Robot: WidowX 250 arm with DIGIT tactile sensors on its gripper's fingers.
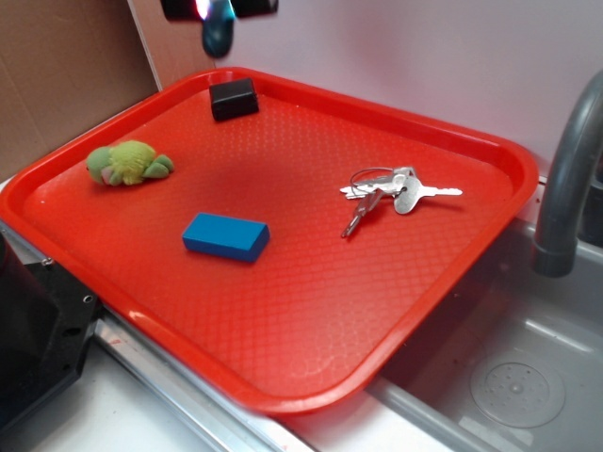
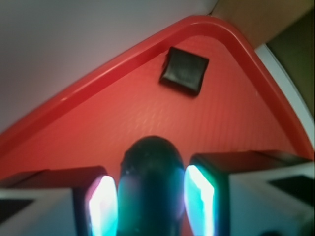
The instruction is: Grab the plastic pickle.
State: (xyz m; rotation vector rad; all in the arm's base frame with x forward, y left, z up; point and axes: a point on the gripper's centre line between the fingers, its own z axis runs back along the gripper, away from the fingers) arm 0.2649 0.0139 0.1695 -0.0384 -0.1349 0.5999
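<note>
Above the tray's (image 1: 490,151) far corner: gripper (image 2: 151,204) raised off the surface, its 2 fingers (image 2: 101,204) closed on the pickle (image 2: 150,187), which hangs end-down between the pads, clear of the tray and over the black block (image 1: 234,98). On the tray: 1 black block at the far rim, 1 green plush (image 1: 127,163) at left, 1 blue block (image 1: 226,235) near centre, 1 bunch of keys (image 1: 396,191) at right. Beside the tray, right: grey sink (image 1: 528,377) with faucet (image 1: 568,169).

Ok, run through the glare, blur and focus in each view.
Wrist view: the pickle is close and soft, the finger pads glow with bright glare, the black block is slightly blurred. Exterior view: the tray is fairly sharp, with soft sheen near its centre.
</note>
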